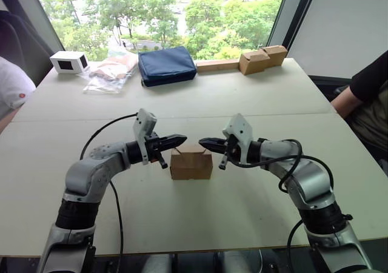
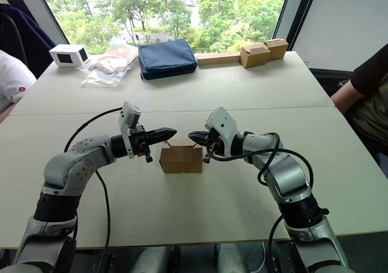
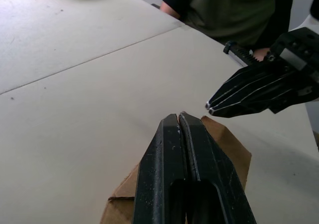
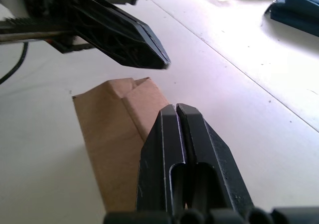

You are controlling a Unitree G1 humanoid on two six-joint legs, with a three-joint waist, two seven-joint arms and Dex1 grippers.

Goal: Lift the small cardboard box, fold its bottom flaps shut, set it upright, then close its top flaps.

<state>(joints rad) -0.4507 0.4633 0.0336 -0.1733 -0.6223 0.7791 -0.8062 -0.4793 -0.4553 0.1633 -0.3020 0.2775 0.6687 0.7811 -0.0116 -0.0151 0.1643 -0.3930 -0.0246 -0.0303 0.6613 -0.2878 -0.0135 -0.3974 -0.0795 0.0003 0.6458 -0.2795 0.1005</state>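
Small cardboard box (image 1: 191, 165) resting upright on table (image 1: 242, 97), between both grippers. Left gripper (image 1: 182, 139) and right gripper (image 1: 203, 142): fingers pressed together, empty, tips facing above box top.

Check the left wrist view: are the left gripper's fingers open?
No, the left gripper has its fingers pressed together above the small cardboard box.

Both arms reach inward, left gripper (image 1: 182, 138) and right gripper (image 1: 203, 142) tip-to-tip, apart, jaws closed.
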